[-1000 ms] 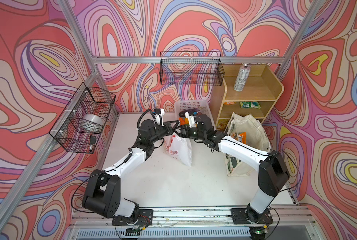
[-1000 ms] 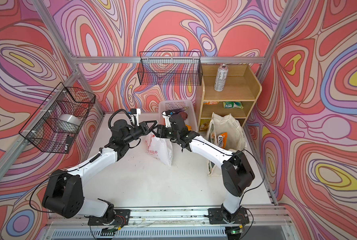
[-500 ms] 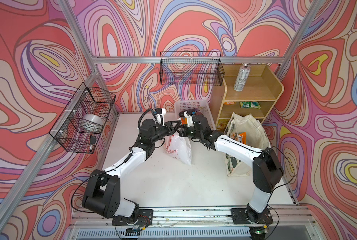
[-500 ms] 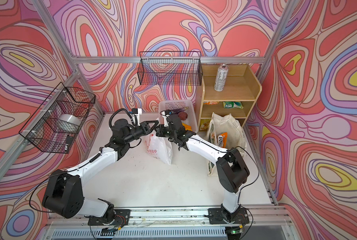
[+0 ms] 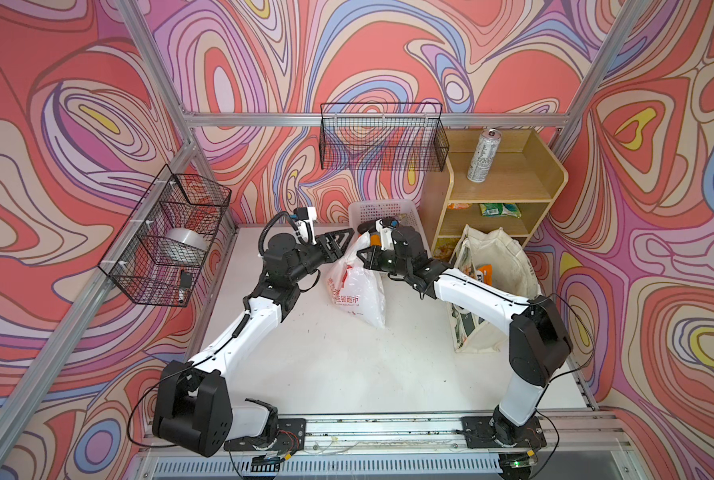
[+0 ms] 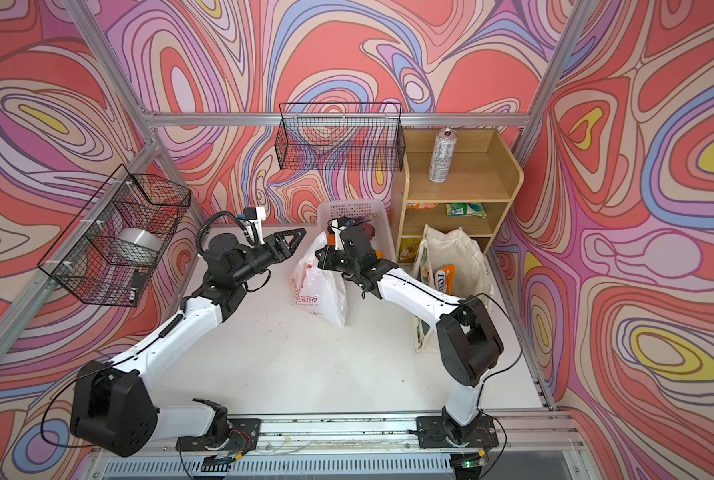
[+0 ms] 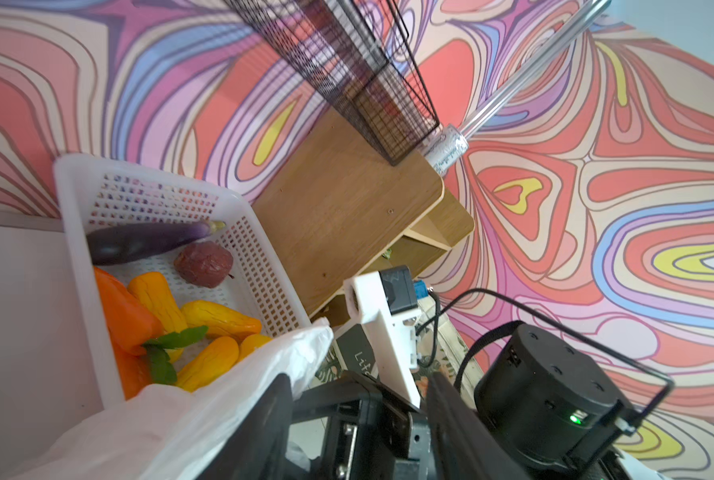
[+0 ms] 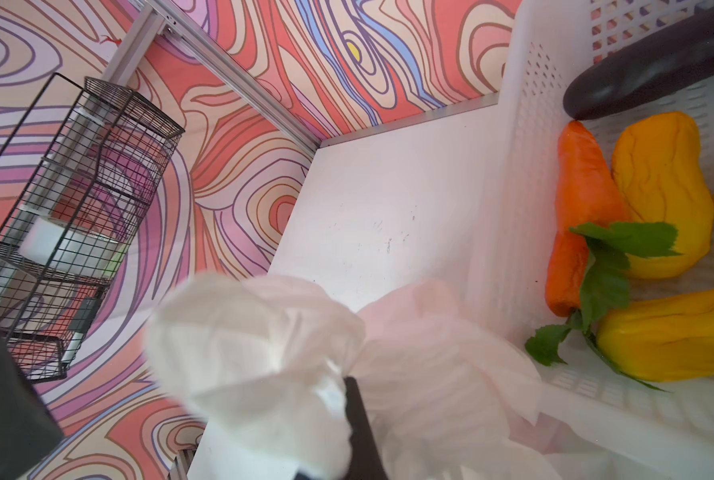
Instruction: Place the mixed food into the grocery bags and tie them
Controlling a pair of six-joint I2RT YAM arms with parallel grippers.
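The white plastic grocery bag (image 5: 357,291) with red letters stands mid-table, its top bunched upward. My right gripper (image 5: 361,253) is shut on that bunched top (image 8: 264,353); one dark finger (image 8: 357,411) shows against the plastic. My left gripper (image 5: 338,241) is open just left of the bag top, the plastic (image 7: 180,407) lying against one finger (image 7: 272,415). The cream canvas tote (image 5: 501,257) stands at the right with an orange packet (image 5: 486,272) inside. Eggplant (image 7: 147,243), carrot (image 7: 122,311) and yellow pieces (image 7: 218,318) lie in the white lattice basket (image 5: 382,208).
A wooden shelf (image 5: 505,183) at the back right carries a silver can (image 5: 482,156) and a green snack packet (image 5: 499,209). Black wire baskets hang on the back wall (image 5: 382,137) and the left wall (image 5: 168,237), the left one holding a tape roll.
My right gripper has shut on the plastic bag's bunched top. My left gripper has opened and let go of it, staying close beside it.
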